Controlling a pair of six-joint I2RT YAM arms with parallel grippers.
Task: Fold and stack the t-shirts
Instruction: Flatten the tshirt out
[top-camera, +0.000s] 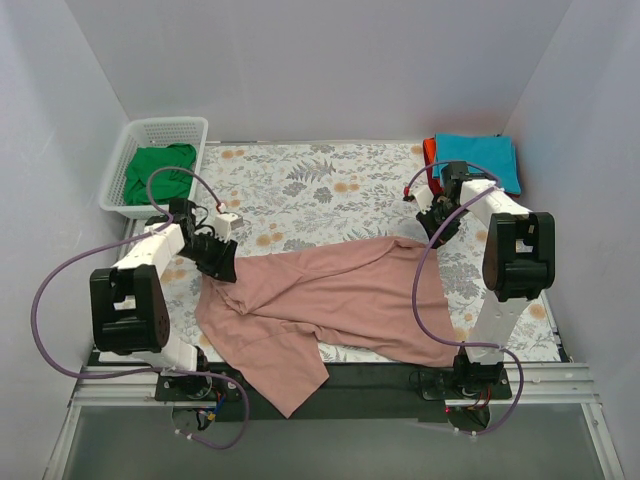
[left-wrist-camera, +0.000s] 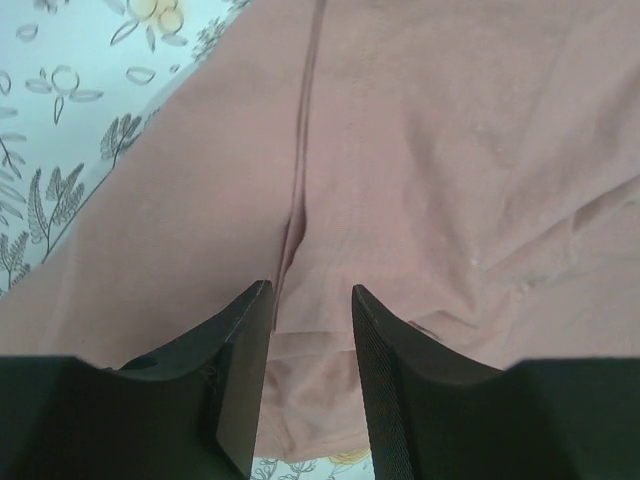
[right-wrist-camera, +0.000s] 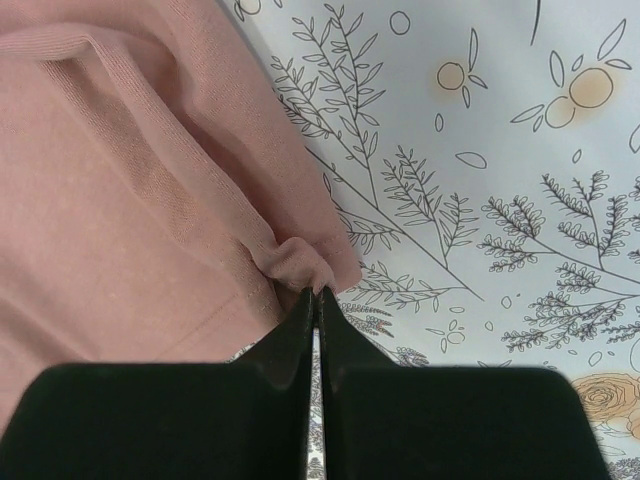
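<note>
The dusty-pink t-shirt lies crumpled across the table's front, and one part hangs over the near edge. My left gripper is at the shirt's upper left corner. In the left wrist view the left gripper has its jaws apart, with pink cloth under and between them. My right gripper is at the shirt's upper right end. In the right wrist view the right gripper is shut on a small pinch of the pink hem. A green tee lies in the basket. A teal tee lies on a red-orange one at the back right.
The white mesh basket stands at the back left corner. The floral table cloth covers the table between the shirts. White walls close in the left, the right and the back. Purple cables loop from both arms.
</note>
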